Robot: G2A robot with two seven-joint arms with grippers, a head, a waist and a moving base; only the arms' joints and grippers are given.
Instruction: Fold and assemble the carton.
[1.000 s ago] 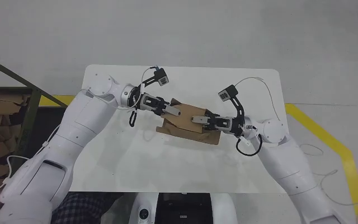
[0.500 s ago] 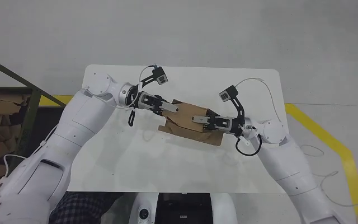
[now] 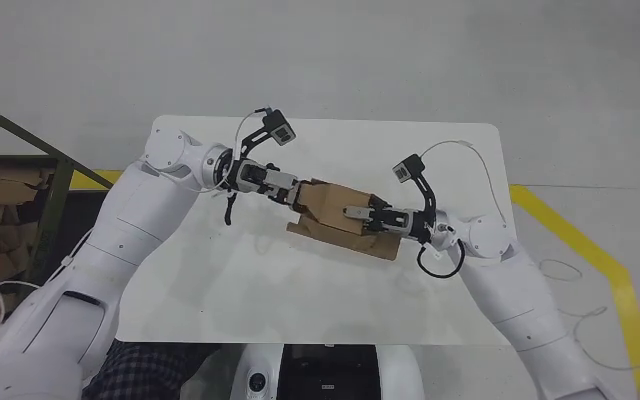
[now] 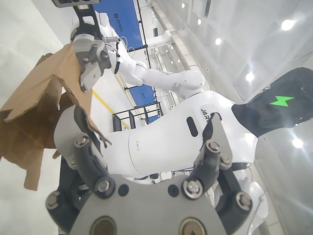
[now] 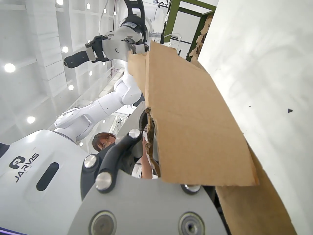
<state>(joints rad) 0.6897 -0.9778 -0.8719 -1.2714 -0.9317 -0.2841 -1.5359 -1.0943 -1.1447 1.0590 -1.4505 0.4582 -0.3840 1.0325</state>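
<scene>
- Top view: left hand (image 3: 300, 196) spread wide at the left end of the carton (image 3: 330, 203), one finger (image 4: 78, 119) touching a torn flap edge.
- Right hand (image 3: 351, 213) is closed on the top panel, reaching in from the right.
- Carton, part-opened, lies with its long axis left to right between both hands, mid-counter (image 3: 200, 270).
- Judgement: the coming fold likely falls to the left hand, which is free and sits at the open end.

Dark lettering (image 4: 119, 23) on blue wall banner (image 4: 117, 1)
</scene>
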